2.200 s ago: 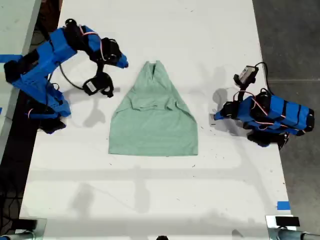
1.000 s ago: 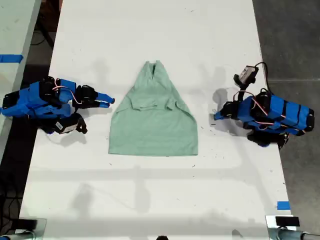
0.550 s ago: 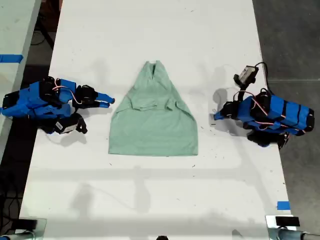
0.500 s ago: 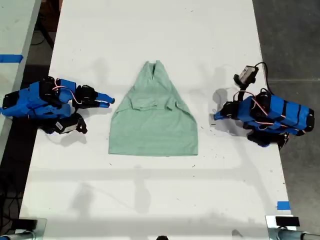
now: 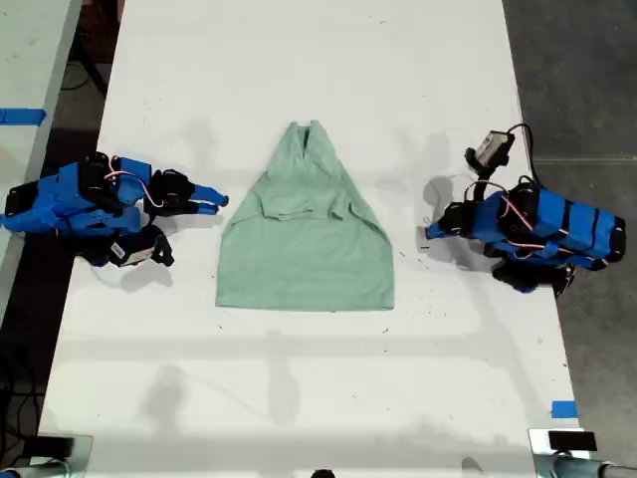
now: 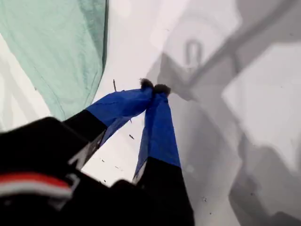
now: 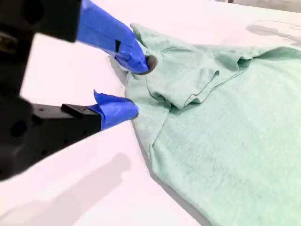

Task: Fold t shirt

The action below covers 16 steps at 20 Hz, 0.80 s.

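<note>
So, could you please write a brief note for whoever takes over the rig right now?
My first claw: shut, empty, resting beside the t shirt on the exterior view's right, clear of the cloth.
My second claw: open, empty, at the shirt's edge by a tucked sleeve, on the exterior view's left.
The shirt lies flat in the middle of the table.
Done: both sleeves look folded inward.
Left: folding the body over; I'd judge the second claw is best placed to grasp next.
</note>
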Motion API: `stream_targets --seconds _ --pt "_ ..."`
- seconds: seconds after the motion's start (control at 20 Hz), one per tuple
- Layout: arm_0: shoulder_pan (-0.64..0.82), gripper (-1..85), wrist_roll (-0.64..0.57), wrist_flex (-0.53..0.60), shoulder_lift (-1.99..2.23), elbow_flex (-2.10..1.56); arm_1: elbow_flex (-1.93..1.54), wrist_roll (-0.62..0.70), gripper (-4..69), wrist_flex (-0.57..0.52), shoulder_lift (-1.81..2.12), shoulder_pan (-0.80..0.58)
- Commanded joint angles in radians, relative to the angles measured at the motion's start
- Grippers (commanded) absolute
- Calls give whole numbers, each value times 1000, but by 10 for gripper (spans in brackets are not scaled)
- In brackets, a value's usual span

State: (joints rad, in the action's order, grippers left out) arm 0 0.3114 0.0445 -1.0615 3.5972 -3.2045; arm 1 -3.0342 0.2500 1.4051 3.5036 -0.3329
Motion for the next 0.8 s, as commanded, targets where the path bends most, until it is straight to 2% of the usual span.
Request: stream_targets --seconds 0.0,0.1,0.15,0.25,0.35,0.4,0.45,0.6,0.7,0.75 --pt "31 116 -2 0 6 -9 -29 -14 5 2 11 2" --pt "25 117 -183 20 6 -9 -29 -14 5 2 11 5" --pt "28 117 -140 15 6 2 -29 -14 5 2 11 5" --pt "-72 117 -32 12 6 18 -29 -14 5 2 11 5" --pt "-156 117 2 -12 6 29 -29 -14 5 2 11 3" --pt "-176 117 149 -3 8 26 -29 -14 5 2 11 3" --pt "-172 120 215 9 8 29 -29 -14 5 2 11 3" --pt "-126 84 256 18 8 44 -29 -14 5 2 11 5" --pt "-91 -1 250 3 8 84 -29 -14 5 2 11 3" --pt "-97 -1 250 3 8 95 -29 -14 5 2 11 3"
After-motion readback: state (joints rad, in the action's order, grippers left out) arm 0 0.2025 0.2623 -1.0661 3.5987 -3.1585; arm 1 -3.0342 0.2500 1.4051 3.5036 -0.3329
